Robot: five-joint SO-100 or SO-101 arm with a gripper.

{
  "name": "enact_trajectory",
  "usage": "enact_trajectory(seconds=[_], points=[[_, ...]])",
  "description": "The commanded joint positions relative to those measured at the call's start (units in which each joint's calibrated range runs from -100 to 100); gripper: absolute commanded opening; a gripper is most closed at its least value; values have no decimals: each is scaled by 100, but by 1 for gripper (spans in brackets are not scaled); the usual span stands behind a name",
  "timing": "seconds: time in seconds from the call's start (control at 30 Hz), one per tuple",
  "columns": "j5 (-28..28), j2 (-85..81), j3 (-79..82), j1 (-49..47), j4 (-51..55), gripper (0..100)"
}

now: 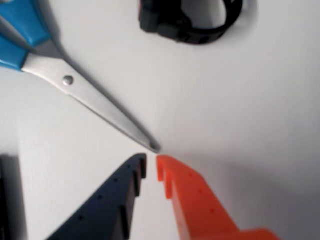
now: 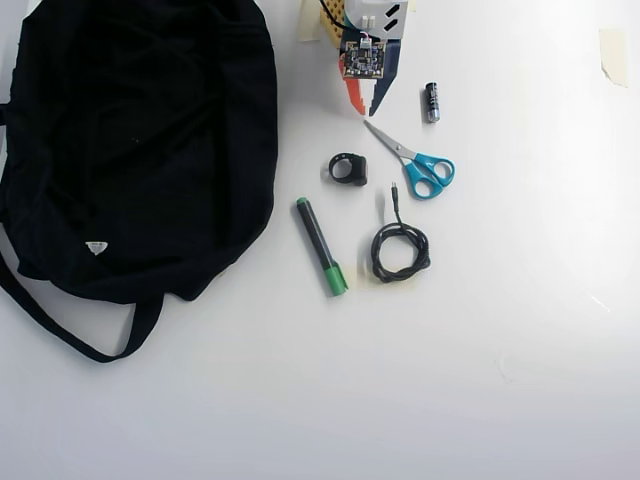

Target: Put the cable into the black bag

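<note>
Two gripper fingers, one dark blue and one orange, fill the bottom of the wrist view, and the gripper [image 1: 151,167] has its tips drawn close together with only a narrow slit between them, holding nothing. Just above those tips sits the point of the scissors [image 1: 75,85], whose blue handles run off to the upper left, and a small black ring-shaped object [image 1: 190,22] lies at the top edge.

Nothing of the task looks done yet. Seen from the overhead view, the cable [image 2: 399,250] lies coiled on the white table [image 2: 500,380], untouched, with its plug end pointing up towards the scissors. The black bag [image 2: 140,150] lies slumped at the left, well apart from the cable, with a green marker [image 2: 321,246] between them.

The gripper [image 2: 362,104] hovers near the top of that view, beyond the scissors and ring from the cable. My judgement: reaching, grasping, carrying and dropping all remain
</note>
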Motion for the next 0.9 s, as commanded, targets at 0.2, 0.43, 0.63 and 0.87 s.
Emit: enact_trajectory(seconds=[0.2, 0.43, 0.63, 0.87], points=[[-18, -66, 125, 11, 189, 2], [-34, -58, 125, 11, -173, 2], [-75, 33, 80, -11, -1413, 2], [-65, 813, -91, -56, -2851, 2]])
